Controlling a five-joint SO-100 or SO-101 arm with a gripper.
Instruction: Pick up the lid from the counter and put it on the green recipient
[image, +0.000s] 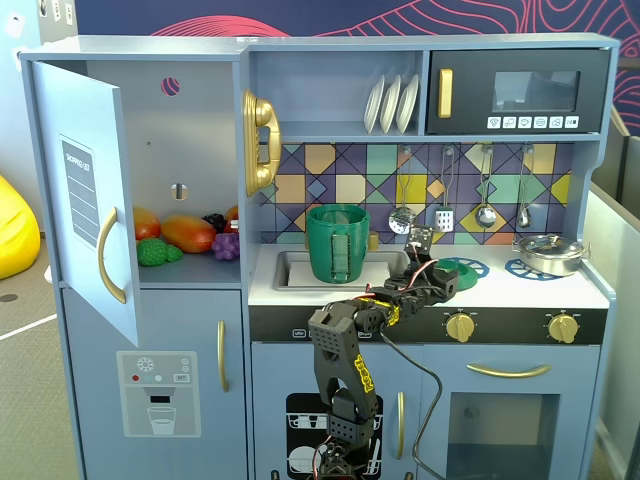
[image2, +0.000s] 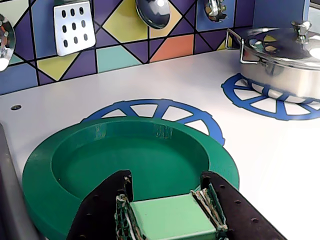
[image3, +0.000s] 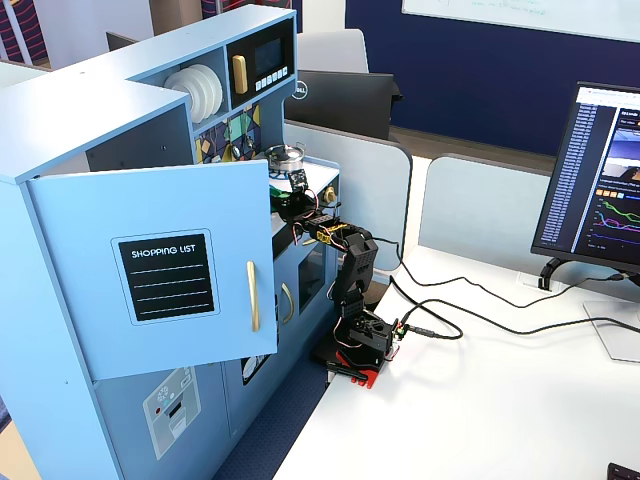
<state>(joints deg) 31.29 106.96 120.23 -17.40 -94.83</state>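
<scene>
The lid (image2: 100, 160) is a round green disc with a raised rim and a pale green square knob (image2: 172, 217) at its near edge. It lies flat on the white counter, over a blue spoked burner ring (image2: 150, 107). In the wrist view my gripper (image2: 167, 181) has its black fingers pressed against both sides of the knob, shut on it. In a fixed view the gripper (image: 444, 279) sits low at the lid (image: 470, 268), right of the sink. The green recipient (image: 337, 243), a tall dark-green pot with a strap handle, stands in the sink to the left.
A shiny silver pot (image2: 285, 57) with its own lid sits on the right burner ring (image2: 260, 102). Utensils (image: 445, 215) hang on the tiled back wall above the counter. The fridge door (image: 85, 200) stands open at the left, with toy fruit (image: 185, 235) inside.
</scene>
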